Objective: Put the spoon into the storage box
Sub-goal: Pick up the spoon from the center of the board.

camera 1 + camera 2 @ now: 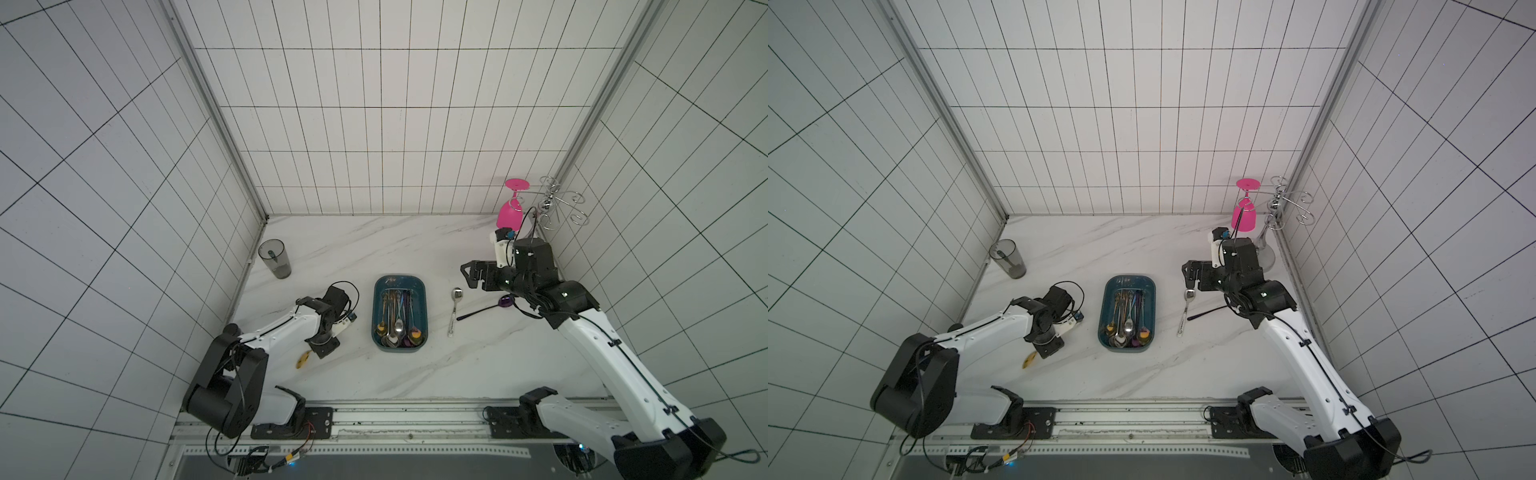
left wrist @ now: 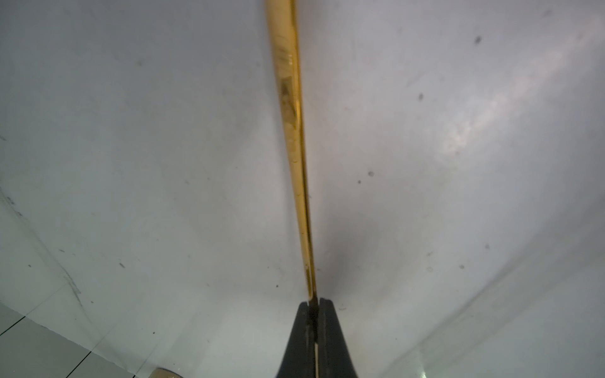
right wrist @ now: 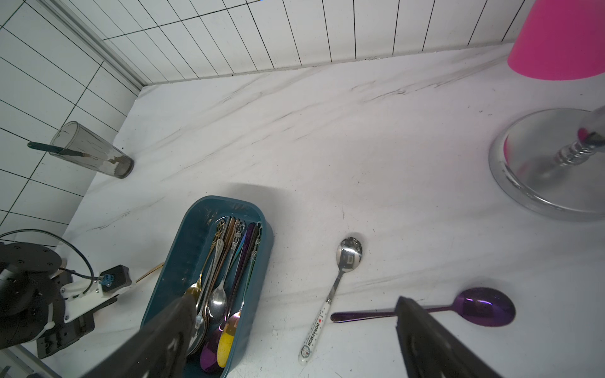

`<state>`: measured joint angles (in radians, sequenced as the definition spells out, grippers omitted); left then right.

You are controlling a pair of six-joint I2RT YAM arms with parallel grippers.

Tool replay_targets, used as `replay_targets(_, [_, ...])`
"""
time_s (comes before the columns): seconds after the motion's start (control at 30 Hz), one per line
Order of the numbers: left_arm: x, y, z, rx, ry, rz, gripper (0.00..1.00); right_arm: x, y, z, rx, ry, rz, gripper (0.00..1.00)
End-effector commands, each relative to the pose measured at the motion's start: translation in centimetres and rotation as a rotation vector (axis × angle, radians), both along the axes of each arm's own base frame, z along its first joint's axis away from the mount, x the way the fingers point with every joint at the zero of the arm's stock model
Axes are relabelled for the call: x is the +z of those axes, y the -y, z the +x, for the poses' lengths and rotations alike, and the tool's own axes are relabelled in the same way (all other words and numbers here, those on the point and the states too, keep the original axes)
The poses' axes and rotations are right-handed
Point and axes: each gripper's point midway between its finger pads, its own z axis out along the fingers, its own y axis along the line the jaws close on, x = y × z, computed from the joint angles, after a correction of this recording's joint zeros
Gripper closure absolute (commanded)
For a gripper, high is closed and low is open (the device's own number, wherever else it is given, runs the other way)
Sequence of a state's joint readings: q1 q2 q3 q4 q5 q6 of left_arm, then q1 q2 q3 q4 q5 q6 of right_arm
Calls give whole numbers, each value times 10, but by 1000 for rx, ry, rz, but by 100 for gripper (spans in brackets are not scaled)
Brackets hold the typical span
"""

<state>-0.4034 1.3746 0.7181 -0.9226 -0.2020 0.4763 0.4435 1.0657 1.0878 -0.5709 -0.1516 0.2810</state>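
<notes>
1. Gold metal first. In both top views the gold spoon (image 1: 304, 359) sits low on the left-arm side of the storage box (image 1: 424, 299), near it, not in it. The left gripper (image 1: 323, 348) is right over the spoon's neck. The jaw gap can't be read from up here.
2. Same views, other side of the box: the right gripper (image 1: 468, 275) is spread wide and holds nothing. Below it a white-handled spoon (image 1: 454, 311) and a purple spoon (image 1: 505, 301) lie flat on the table (image 1: 415, 249), the white-handled one just beside the box.
3. Containers:
   - The box holds a packed row of spoons, bowls bunched at its near end: gold, silver, purple, yellow.
   - The grey cup (image 1: 275, 257) stands well apart from the box toward the back corner, with one teal-handled utensil leaning inside.
4. Left wrist: the fingers (image 2: 330, 327) are pinched tight on the gold handle, edge-on, with the long shaft running out ahead. Lifted or resting on the table, can't tell.
5. Right wrist: jaws far apart and empty, with the box and both loose spoons in sight below.
6. Risks, my guess:
   - The thin, slick handle is held on edge with most of its length sticking out, so it may swivel or slip on the lift.
   - The box is crowded, so the spoon could ride on the pile and hang over the rim.
   - The arm works close to the box wall, and a nudge would shift the box.
</notes>
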Motion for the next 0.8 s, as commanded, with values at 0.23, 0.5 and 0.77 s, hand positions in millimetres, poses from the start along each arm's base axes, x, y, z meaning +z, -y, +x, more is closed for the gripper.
replay_targets(0.23, [105, 55, 69, -12, 236, -323, 100, 19, -5, 0, 23, 15, 52, 1])
replay_targets(0.5, [196, 123, 103, -36, 312, -714, 100, 32, -18, -6, 94, 30, 126, 1])
replay_targets(0.77, [273, 181, 94, -41, 212, -1214, 100, 56, -50, -18, 244, 53, 334, 1])
